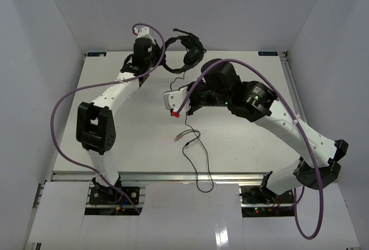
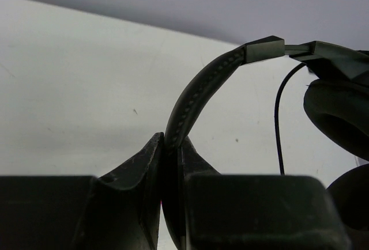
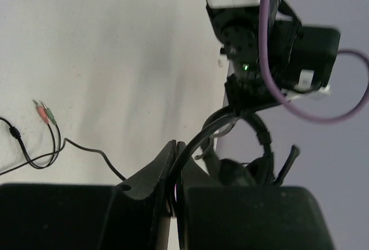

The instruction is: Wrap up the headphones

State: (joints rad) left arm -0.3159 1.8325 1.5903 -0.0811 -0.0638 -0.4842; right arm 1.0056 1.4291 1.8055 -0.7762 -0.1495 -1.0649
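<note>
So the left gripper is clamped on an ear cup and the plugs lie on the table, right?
No: the left gripper is clamped on the headband, as the left wrist view shows. The plugs do lie on the table.

one headphones (image 1: 192,56), two pincers (image 2: 171,140) (image 3: 176,144), two plugs (image 3: 41,112)

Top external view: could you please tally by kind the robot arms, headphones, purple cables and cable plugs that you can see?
robot arms: 2, left arm and right arm
headphones: 1
purple cables: 2
plugs: 2
total: 7
</note>
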